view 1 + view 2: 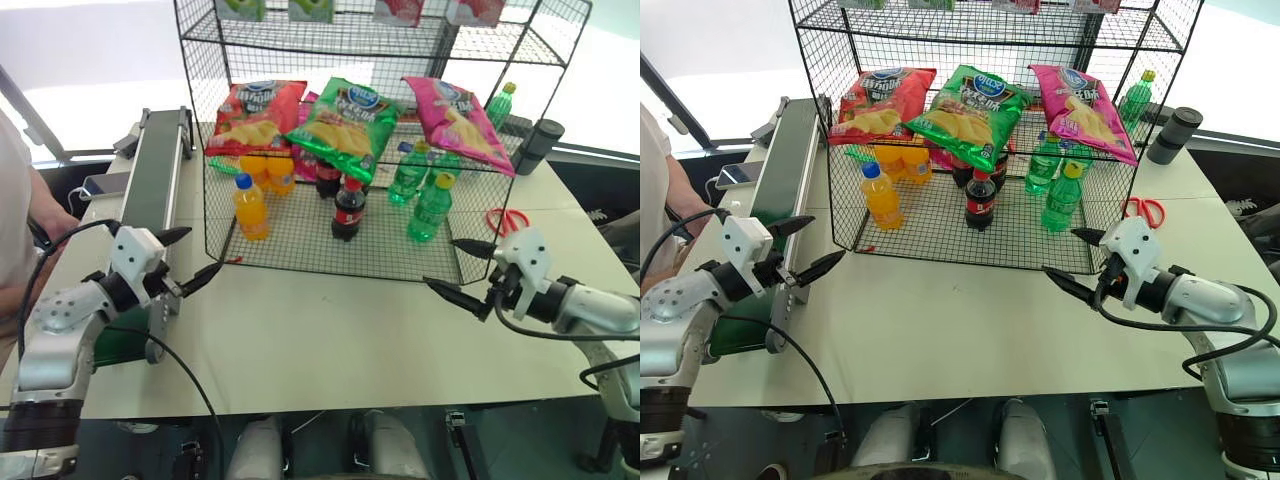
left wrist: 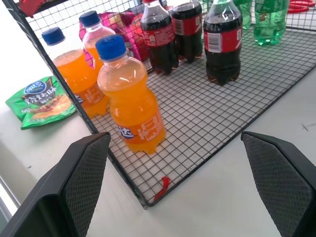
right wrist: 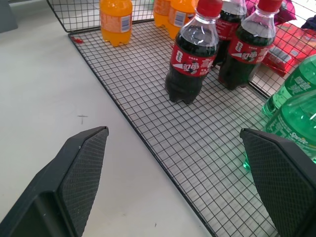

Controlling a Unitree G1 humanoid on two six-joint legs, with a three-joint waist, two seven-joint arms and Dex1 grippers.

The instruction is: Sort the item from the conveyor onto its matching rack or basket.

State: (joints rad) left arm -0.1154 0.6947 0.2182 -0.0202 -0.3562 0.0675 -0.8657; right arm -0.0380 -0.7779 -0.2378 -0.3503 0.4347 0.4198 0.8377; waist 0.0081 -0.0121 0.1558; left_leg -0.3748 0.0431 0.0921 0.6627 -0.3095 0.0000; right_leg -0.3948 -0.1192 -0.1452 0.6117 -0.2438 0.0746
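Both end effectors, left [image 1: 188, 257] and right [image 1: 452, 268], are hanging wide open and empty over the bench [image 1: 330, 330]. Magenta-pink crisp bag [image 1: 458, 122] is lying on the wire rack [image 1: 350, 150] shelf, at 3 o'clock of the green bag [image 1: 345, 112]; sorting looks complete. Conveyor [image 1: 155, 165] is carrying nothing.

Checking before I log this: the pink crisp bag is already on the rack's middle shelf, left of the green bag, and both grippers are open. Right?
Not quite. The pink crisp bag lies on the rack's middle shelf to the right of the green bag, as the left eye view shows. The left gripper and right gripper are both open.
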